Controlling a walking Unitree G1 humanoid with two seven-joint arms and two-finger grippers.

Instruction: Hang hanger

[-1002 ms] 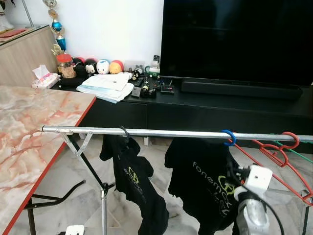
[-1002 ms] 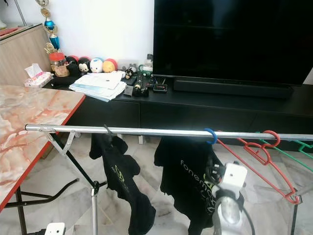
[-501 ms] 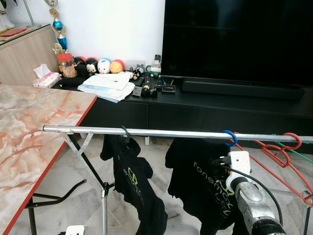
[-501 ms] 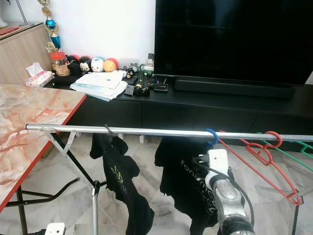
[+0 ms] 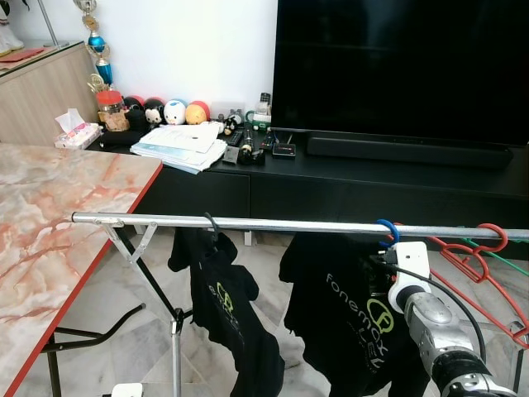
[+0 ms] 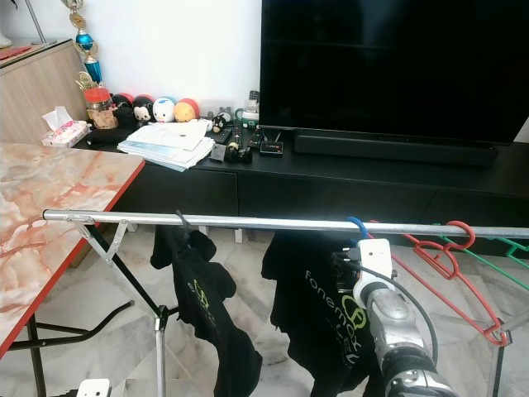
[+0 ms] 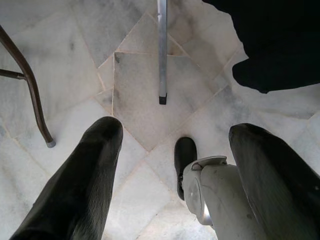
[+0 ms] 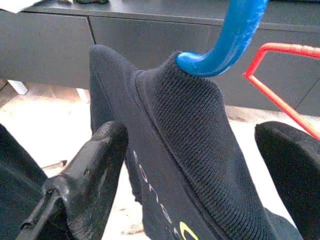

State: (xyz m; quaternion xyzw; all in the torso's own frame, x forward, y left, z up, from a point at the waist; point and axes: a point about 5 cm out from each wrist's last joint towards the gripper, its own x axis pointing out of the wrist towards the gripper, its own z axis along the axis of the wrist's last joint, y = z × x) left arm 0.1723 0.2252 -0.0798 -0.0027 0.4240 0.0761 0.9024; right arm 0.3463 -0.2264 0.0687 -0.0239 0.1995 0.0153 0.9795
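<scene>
Right end effector [image 8: 190,165] spread wide — the shirt collar between its fingers, the blue hanger hook [image 8: 235,35] just above, already over the rail [image 5: 248,223].

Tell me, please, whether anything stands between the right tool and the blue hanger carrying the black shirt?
Nothing visible does. The right tool is open, its fingers either side of the black shirt collar, just below the blue hanger hook, which is already over the rail. A red hanger hangs beside it.
</scene>
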